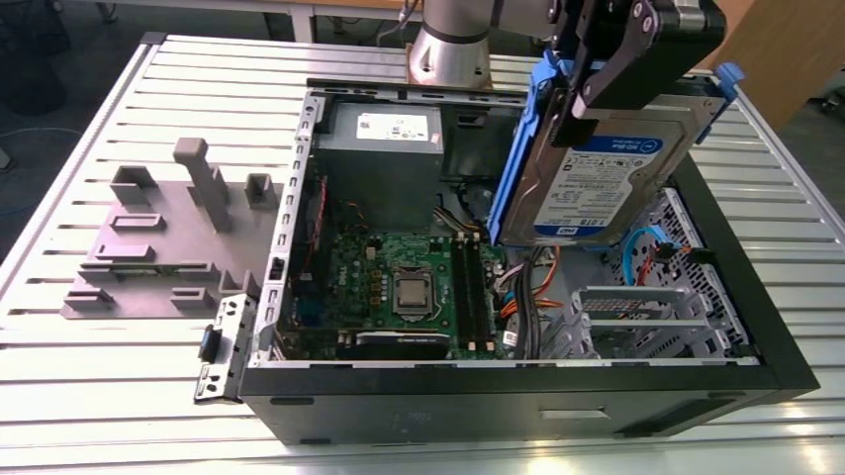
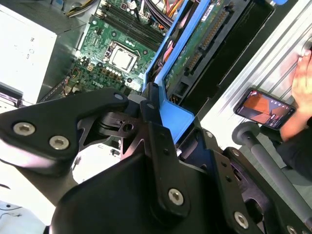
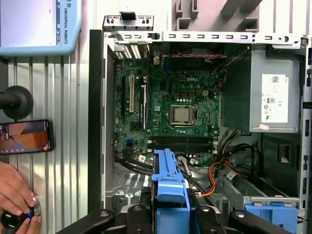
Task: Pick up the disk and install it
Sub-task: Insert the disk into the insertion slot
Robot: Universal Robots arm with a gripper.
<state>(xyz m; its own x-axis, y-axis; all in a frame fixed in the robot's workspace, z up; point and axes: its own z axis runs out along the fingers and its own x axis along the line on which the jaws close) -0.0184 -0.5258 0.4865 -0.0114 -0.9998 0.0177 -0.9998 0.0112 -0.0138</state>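
The disk is a silver hard drive with a white-and-blue label in a blue plastic caddy. It hangs upright and slightly tilted above the right half of the open computer case, lifted off any surface. My gripper is shut on it from above, its black fingers clamping the caddy's upper part. In the second wrist view the disk shows edge-on with its circuit side and connector, running away from the gripper. In the first wrist view the blue caddy sticks out from the gripper over the case.
Inside the case lie the motherboard, the grey power-supply box, loose cables and a metal drive cage. A grey fixture stands on the slatted table at the exterior view's left. A person's hand and a phone rest beside the case.
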